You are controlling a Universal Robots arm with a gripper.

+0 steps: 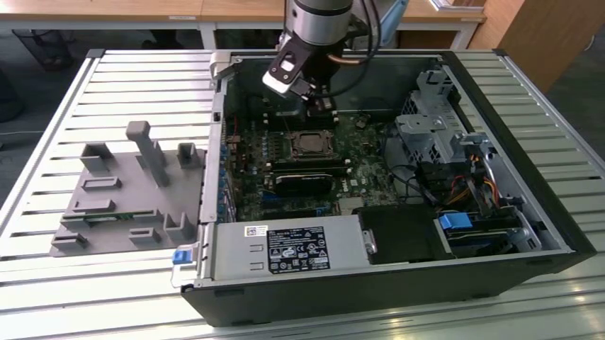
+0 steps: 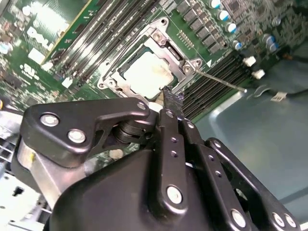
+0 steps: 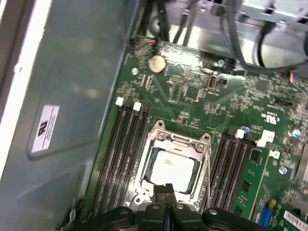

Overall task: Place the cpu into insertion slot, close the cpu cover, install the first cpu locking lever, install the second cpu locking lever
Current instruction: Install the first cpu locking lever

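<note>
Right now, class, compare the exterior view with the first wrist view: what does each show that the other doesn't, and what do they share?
Exterior view: the grey fixture tray on the slatted table at the exterior view's left, the labelled power supply and the drive cage.
First wrist view: a coin battery on the board and a white sticker on the case wall.
Shared: the cpu lying inside the cpu cover frame, with the shut end effector close to the frame's edge.

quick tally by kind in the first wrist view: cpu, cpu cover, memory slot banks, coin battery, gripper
cpu: 1
cpu cover: 1
memory slot banks: 2
coin battery: 1
gripper: 1
total: 6
</note>
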